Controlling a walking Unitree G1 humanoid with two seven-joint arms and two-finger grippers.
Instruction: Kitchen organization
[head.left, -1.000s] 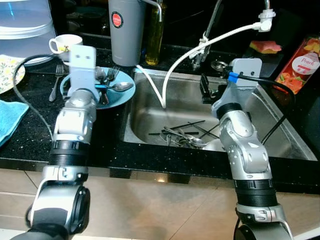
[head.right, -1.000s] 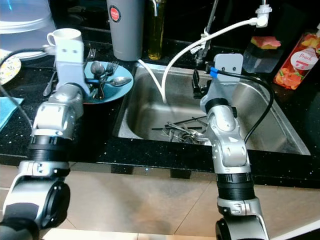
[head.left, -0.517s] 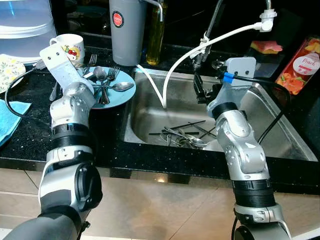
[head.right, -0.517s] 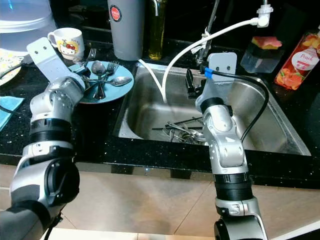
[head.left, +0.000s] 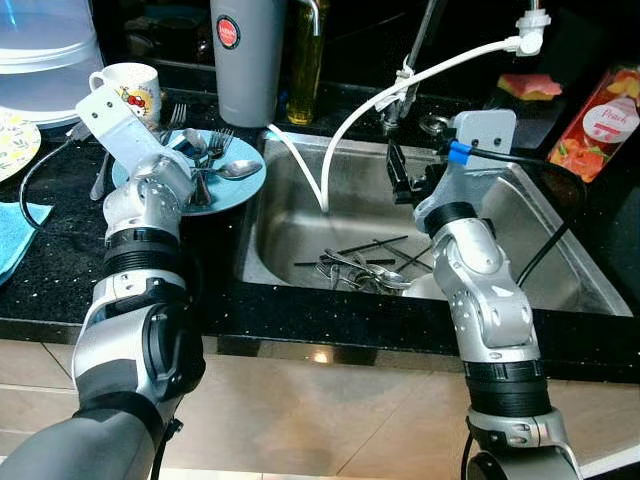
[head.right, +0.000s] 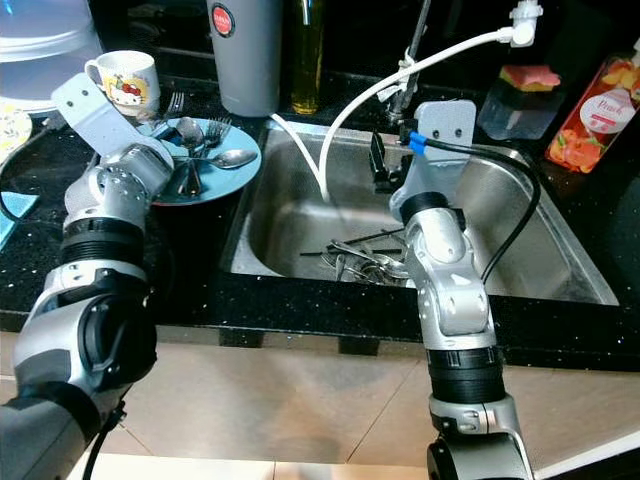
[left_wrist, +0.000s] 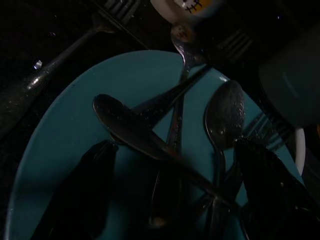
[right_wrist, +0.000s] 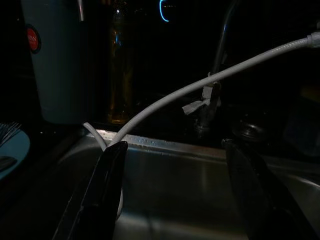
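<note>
A blue plate (head.left: 238, 188) on the black counter left of the sink holds several spoons (head.left: 232, 170) and forks. My left gripper (head.left: 186, 165) hovers low over that plate, open, its fingers (left_wrist: 92, 187) on either side of the piled spoons (left_wrist: 135, 132) without gripping any. More cutlery (head.left: 360, 272) lies heaped on the floor of the steel sink (head.left: 285, 225). My right gripper (head.left: 397, 178) hangs above the back of the sink, open, with nothing between its fingers (right_wrist: 107, 192).
A grey tumbler (head.left: 245, 60), an oil bottle (head.left: 305, 60) and a mug (head.left: 127, 85) stand behind the plate. A white hose (head.left: 400, 95) drops from the tap into the sink. A loose fork (head.left: 100, 178), a blue cloth (head.left: 15, 235) and a juice carton (head.left: 598, 122) sit around.
My left wrist has rolled so its camera block leans to the left, while the gripper stays over the blue plate. The right gripper has edged slightly left above the sink.
</note>
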